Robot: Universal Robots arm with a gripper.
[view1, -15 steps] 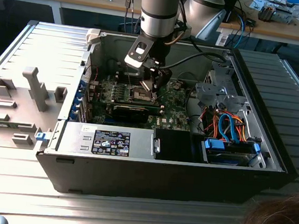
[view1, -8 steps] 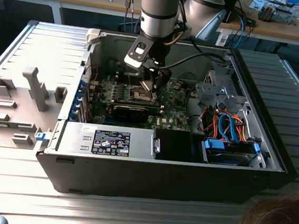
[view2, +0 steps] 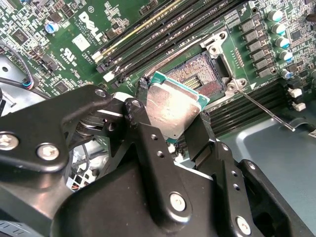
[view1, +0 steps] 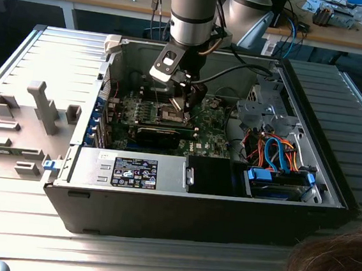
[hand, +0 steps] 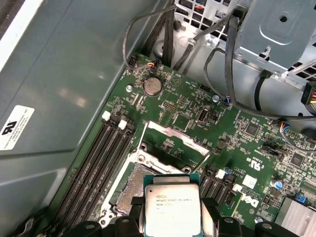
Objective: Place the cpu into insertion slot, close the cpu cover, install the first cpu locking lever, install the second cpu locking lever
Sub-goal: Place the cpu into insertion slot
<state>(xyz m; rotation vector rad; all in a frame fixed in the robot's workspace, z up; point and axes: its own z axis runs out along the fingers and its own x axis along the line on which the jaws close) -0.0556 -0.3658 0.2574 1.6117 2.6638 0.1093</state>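
End effector (view2: 170, 124) pinches the cpu (view2: 170, 104) (silver top showing) just over the insertion slot (view2: 200, 74).

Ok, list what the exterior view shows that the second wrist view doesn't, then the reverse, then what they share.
Exterior view: the whole open computer case, its labelled power supply, blue cables, the arm reaching in, and grey fixture blocks at the exterior view's left. Second wrist view: the cpu clamped tilted in the hand, close to the open insertion slot, with memory slots alongside. Shared: the hand over the green circuit board.
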